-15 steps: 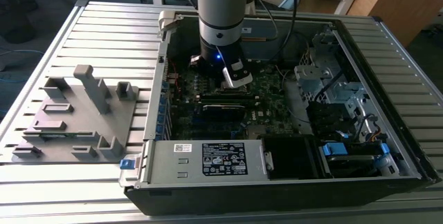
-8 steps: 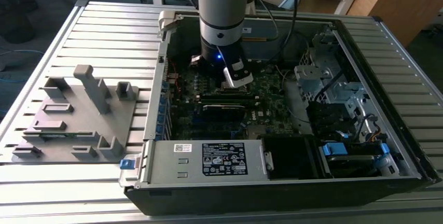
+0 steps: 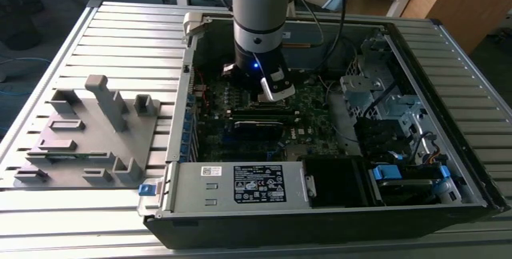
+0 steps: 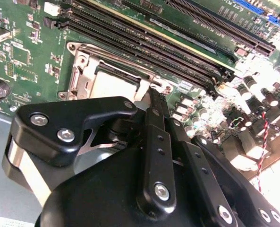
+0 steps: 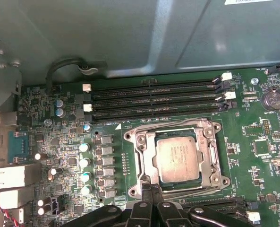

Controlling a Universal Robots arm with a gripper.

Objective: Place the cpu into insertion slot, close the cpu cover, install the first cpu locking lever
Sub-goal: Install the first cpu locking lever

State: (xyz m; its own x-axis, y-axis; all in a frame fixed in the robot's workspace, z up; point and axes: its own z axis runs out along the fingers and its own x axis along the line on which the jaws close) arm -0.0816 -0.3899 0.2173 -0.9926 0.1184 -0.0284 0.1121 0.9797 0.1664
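The cpu (image 5: pixel 178 154), a flat square chip with a dull silver-grey metal top, lies seated in its socket on the green motherboard (image 5: pixel 253 127). The cpu cover (image 5: pixel 203 161), a thin silver metal frame with an open centre, lies flat around it, so the chip shows through the opening. In the second wrist view the same chip (image 4: pixel 112 85) appears as a pale square inside the bright stamped frame (image 4: pixel 78 71).

The gripper (image 5: pixel 151 188) hangs low over the socket's edge; its matte black fingers (image 4: pixel 155 101) are pressed together into one narrow tip (no gap visible between them), which reaches down at the rim of the cover frame. Black linkage bars with round silver bolt heads fan out behind the tip.

Long, dark, ribbed memory slots (image 5: pixel 154 99) run parallel just beside the socket, with white latches at their ends, and rows of small silver cylindrical capacitors (image 5: pixel 85 163) stand on the socket's other side.

In the exterior view the arm (image 3: pixel 260 25) reaches down into the open black computer case (image 3: pixel 320 211), which rests on a ribbed aluminium tabletop (image 3: pixel 120 31). A grey moulded plastic fixture (image 3: pixel 88 133) sits near the tabletop's edge, at the exterior view's left.
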